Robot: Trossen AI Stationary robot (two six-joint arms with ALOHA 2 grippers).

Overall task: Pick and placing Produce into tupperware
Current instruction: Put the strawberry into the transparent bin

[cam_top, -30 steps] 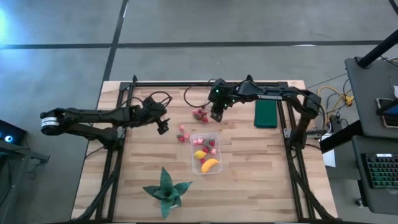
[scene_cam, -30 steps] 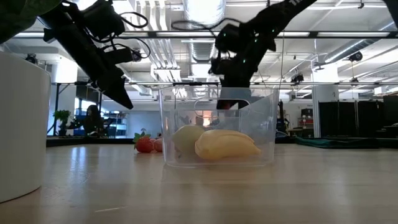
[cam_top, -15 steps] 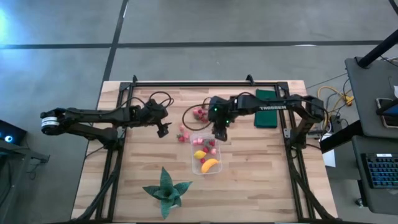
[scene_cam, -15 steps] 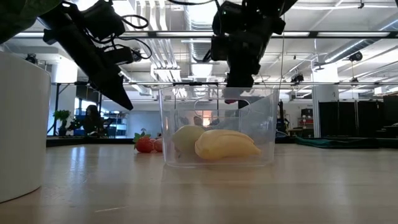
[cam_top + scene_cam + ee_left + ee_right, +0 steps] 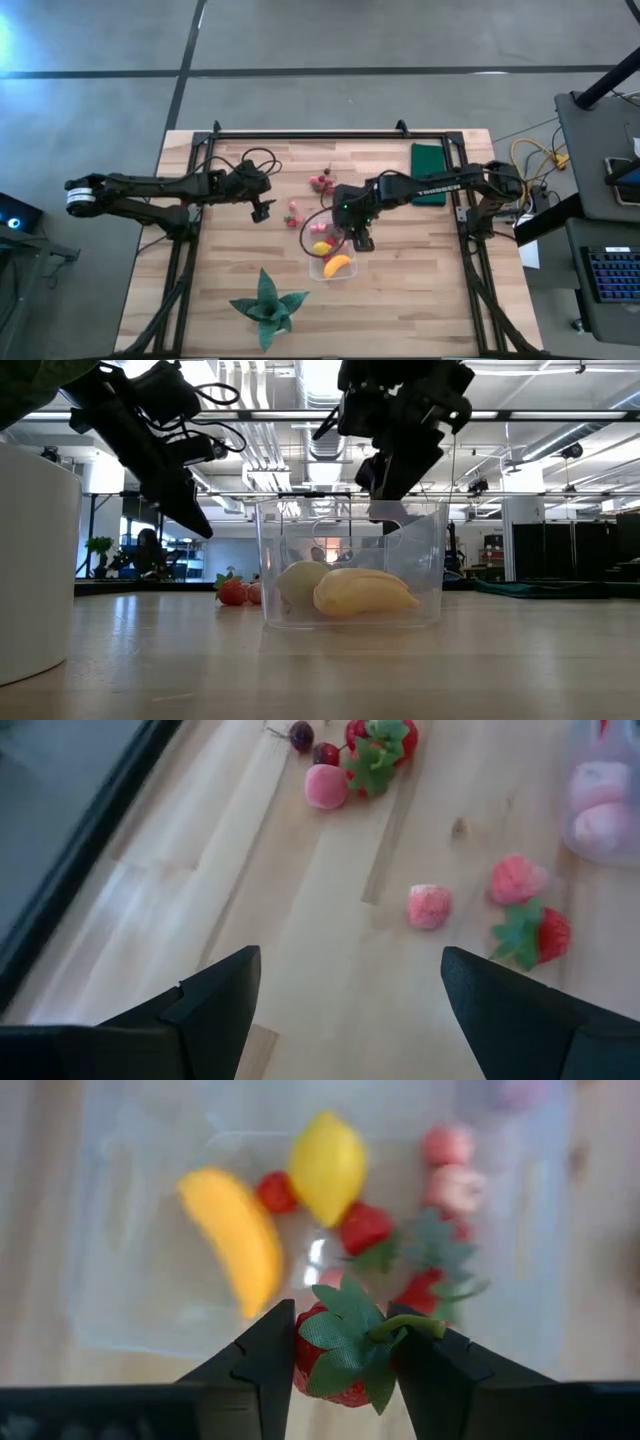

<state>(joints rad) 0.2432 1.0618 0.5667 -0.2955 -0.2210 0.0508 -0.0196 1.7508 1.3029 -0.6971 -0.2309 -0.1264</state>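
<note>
Left gripper [image 5: 262,207] parked wide open, empty, left of loose strawberries [image 5: 293,215]. Right gripper [image 5: 343,1370] clamped on a strawberry [image 5: 340,1352], hovering directly above the clear tupperware [image 5: 346,242] holding banana [image 5: 338,265] and lemon [image 5: 321,248]; release straight down.

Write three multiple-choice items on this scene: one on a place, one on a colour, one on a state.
1. Where is the right gripper?
A. Above the tupperware
B. Over the green plant
C. Off the table

2. What colour is the banana?
A. Green
B. Yellow-orange
C. Purple

3. What is the state of the right gripper's fingers?
A. Wide open and empty
B. Shut on a strawberry
C. Shut on the lemon

Answers: 1 A, the high view shows it over the container. 2 B, seen in the right wrist view. 3 B, the strawberry sits between the fingers.
</note>
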